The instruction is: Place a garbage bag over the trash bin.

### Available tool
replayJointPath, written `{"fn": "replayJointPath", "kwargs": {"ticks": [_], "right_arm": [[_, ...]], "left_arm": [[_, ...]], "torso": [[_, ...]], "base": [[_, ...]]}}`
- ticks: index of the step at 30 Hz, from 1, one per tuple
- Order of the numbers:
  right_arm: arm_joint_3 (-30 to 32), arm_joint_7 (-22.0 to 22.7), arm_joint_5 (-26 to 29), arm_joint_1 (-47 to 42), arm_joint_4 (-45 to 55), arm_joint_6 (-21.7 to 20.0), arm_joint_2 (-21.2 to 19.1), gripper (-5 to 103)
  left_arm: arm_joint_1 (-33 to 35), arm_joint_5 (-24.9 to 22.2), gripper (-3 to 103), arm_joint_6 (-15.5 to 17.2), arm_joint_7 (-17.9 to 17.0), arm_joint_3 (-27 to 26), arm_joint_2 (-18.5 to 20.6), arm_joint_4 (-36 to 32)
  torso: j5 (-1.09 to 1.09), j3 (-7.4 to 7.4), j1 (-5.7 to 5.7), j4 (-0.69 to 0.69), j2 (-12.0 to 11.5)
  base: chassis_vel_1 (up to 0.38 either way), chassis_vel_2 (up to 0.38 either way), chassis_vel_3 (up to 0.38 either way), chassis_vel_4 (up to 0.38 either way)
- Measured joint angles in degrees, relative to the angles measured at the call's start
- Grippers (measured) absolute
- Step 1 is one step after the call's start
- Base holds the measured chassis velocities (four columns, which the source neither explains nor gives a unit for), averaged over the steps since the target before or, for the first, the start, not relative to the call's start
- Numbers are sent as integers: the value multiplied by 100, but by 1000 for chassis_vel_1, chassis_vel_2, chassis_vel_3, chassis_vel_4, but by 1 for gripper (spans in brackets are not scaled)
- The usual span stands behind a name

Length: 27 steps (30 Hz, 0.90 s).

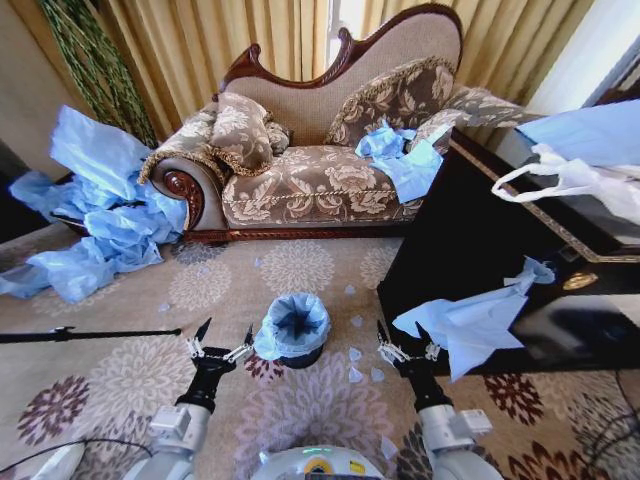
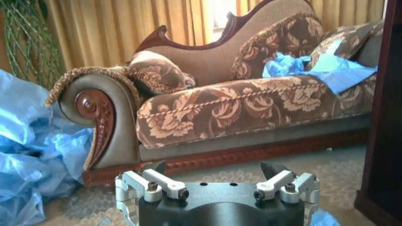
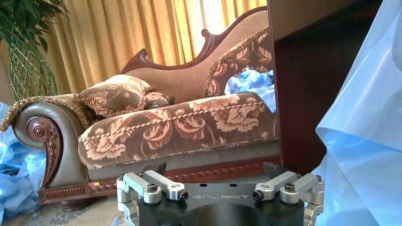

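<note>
Garbage bag [image 1: 293, 325] lines black trash bin [image 1: 301, 357], crinkly.

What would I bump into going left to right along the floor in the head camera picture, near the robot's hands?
Black rod → left gripper, open → trash bin with the blue garbage bag over its top → right gripper, open → blue bag hanging off the dark table.

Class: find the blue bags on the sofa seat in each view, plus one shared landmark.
Head view: blue bags, upper centre, on the sofa seat.
Left wrist view: on the seat below the cushions.
Right wrist view: on the seat beside the dark cabinet.
Shared: carved scroll arm.
</note>
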Motion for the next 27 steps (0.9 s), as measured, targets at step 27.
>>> {"fn": "replayJointPath", "kwargs": {"ticks": [27], "right_arm": [[50, 63, -109, -5, -49, -34, -39, 100]], "left_arm": [[48, 163, 100, 82, -136, -124, -94, -162]], "torso": [[0, 0, 0, 0, -1]], "base": [[0, 0, 0, 0]]}}
